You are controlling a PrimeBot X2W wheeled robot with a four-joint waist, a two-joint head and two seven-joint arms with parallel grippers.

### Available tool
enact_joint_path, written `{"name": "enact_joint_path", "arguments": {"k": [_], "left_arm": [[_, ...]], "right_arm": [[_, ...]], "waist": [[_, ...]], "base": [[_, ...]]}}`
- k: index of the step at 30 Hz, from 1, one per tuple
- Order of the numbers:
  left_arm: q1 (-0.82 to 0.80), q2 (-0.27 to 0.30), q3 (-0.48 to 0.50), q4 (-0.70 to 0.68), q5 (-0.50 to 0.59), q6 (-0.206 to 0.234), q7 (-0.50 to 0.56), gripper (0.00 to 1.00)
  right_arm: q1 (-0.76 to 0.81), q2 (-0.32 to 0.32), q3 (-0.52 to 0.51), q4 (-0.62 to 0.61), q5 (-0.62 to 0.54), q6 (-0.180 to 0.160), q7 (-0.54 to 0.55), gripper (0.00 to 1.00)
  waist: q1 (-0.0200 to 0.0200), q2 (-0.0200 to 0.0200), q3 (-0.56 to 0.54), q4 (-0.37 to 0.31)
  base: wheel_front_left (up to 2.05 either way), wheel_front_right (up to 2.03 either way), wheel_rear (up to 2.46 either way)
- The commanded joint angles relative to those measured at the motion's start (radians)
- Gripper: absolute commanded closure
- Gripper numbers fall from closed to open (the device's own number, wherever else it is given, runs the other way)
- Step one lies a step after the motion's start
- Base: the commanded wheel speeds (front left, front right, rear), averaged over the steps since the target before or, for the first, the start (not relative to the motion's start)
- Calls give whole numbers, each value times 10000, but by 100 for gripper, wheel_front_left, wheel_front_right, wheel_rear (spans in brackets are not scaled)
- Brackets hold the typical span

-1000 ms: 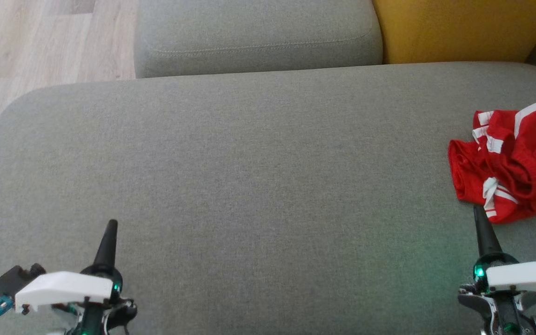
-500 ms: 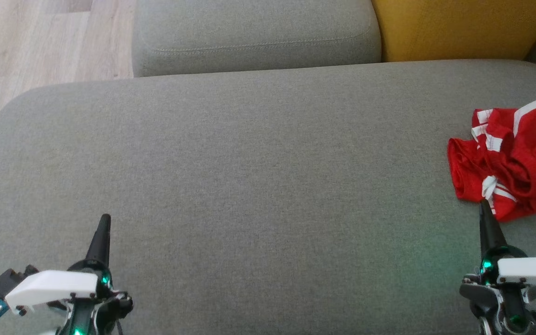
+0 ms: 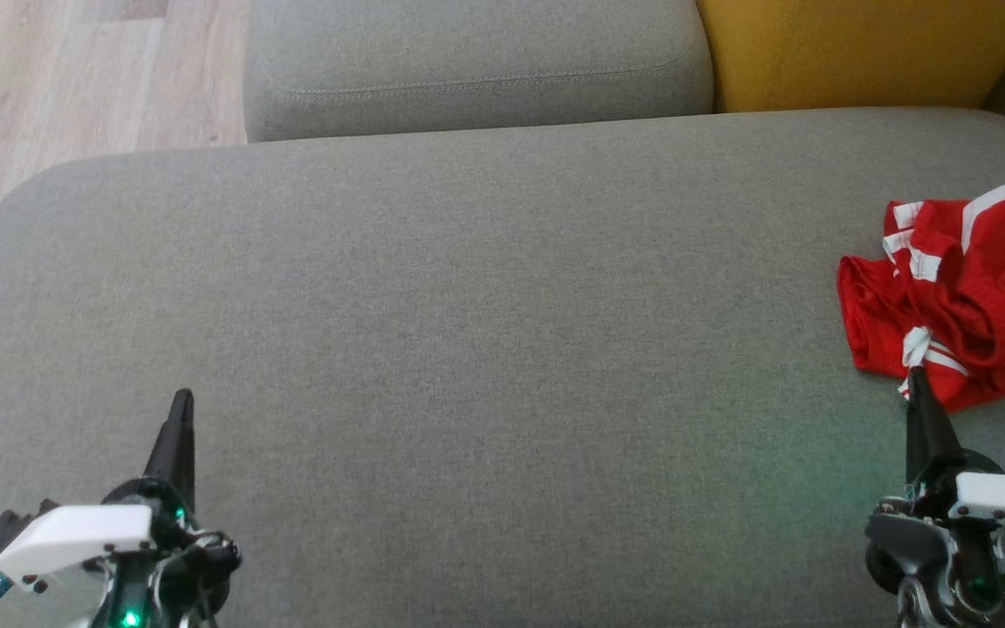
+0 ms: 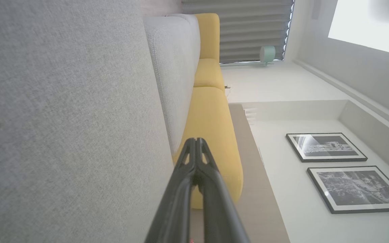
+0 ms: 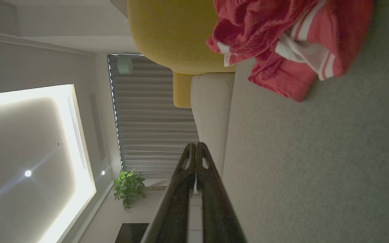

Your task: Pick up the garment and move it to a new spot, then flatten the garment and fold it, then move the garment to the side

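The left gripper (image 3: pixel 181 399) sits at the lower left of the head view, its two dark fingers pressed together into one spike that points up and leans slightly right. The right gripper (image 3: pixel 914 379) sits at the lower right, closed the same way and leaning slightly left. Each has a white wrist cover (image 3: pixel 75 534) behind it. In both wrist views the fingertips meet.

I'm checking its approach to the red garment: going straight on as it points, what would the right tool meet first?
Likely the grey back cushion: in its wrist view the right tool aims there, above the seat, with the red garment off to one side. Depth is unclear.
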Motion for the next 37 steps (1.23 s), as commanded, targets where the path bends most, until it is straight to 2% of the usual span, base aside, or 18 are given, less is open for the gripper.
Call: {"name": "enact_joint_path", "arguments": {"k": [1, 5, 37], "left_arm": [[-658, 83, 403, -255, -209, -95, 67, 100], [-712, 44, 512, -216, -535, -155, 154, 100], [-719, -20, 602, -213, -460, -155, 226, 100]], "right_arm": [[-528, -204, 176, -262, 271, -9, -7, 100], [-599, -200, 148, -173, 625, -9, 3, 100], [-608, -126, 43, -167, 537, -9, 87, 100]], "waist": [[0, 0, 2, -3], [0, 0, 11, -14], [0, 0, 11, -14]], "base": [[0, 0, 0], [0, 0, 0], [0, 0, 0]]}}
